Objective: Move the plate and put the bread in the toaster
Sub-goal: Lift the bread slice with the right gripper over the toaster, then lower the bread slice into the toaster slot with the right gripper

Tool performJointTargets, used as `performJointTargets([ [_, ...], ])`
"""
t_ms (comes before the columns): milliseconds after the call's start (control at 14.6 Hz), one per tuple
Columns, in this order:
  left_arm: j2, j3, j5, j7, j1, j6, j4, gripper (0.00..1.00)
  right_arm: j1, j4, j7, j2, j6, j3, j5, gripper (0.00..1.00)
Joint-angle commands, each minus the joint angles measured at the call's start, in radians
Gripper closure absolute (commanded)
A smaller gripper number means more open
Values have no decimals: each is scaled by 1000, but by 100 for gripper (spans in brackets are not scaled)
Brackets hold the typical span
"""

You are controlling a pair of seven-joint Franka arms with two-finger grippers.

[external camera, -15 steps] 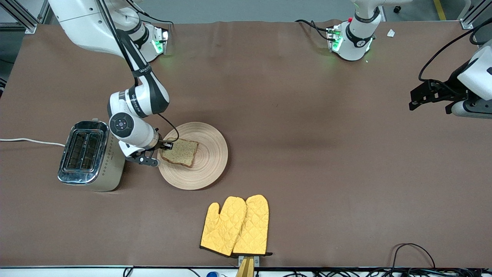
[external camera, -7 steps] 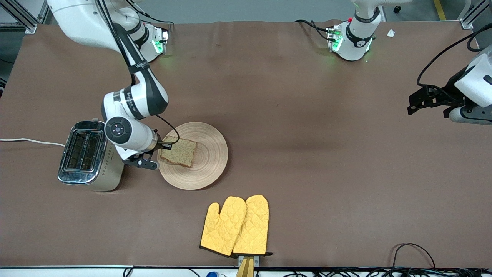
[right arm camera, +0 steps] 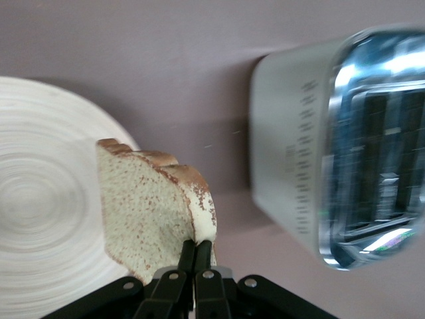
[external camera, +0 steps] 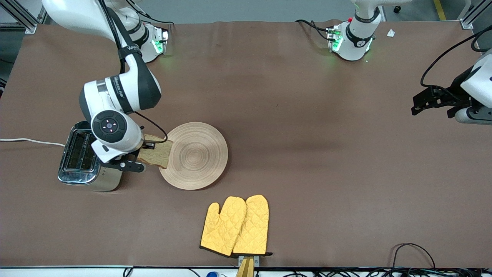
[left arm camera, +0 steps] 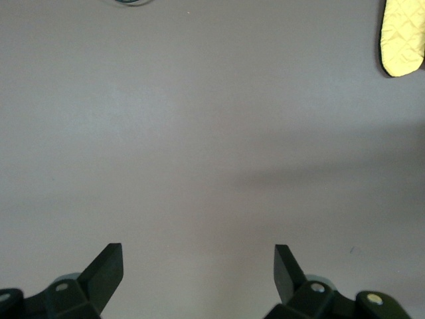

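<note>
**A:** Where is the slice of brown speckled bread (external camera: 157, 153) with the darker crust?

**B:** It is in the air, pinched at one crust edge by the right gripper (right arm camera: 195, 251), whose jaws are closed tight on it. It hangs over the gap between the boxy two-slot toaster (external camera: 86, 157) with a chrome top and cream sides and the round, pale wooden plate (external camera: 196, 156) with ring grooves. The plate is bare and lies flat on the brown worktop (external camera: 307, 154), just beside the toaster, toward the right arm's end.

**A:** And the other arm?

**B:** The left gripper (left arm camera: 198, 269) waits over bare worktop at the left arm's end, jaws spread wide and holding nothing. A pair of yellow quilted oven mitts (external camera: 235, 226) lies nearer the front camera than the plate.

**A:** How should the slice go in?

**B:** My judgement: bring it over one slot, turn it upright so its flat faces run along the slot's length, lower it centred, and release only once the lower edge is inside. The thin edge grip may let the soft slice sag or tear.
</note>
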Motion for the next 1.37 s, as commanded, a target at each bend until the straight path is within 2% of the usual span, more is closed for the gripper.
performJointTargets([
  [0, -7, -1, -2, -5, 1, 11, -8, 0, 10, 73, -72, -1, -97, -5, -104, 100],
  [342, -2, -2, 0, -10, -3, 11, -8, 0, 31, 112, -170, -1, -193, -4, -313, 100],
  [616, -2, -2, 0, -8, -6, 11, -7, 0, 8, 106, -190, -6, -259, -8, -335, 100],
  [821, -2, -4, 0, -8, -6, 11, -7, 0, -29, 105, -250, -6, -263, -10, -411, 100],
  [1300, -2, -7, 1, -10, -8, 11, 4, 0, -82, 104, -278, -1, -283, -10, -510, 100],
])
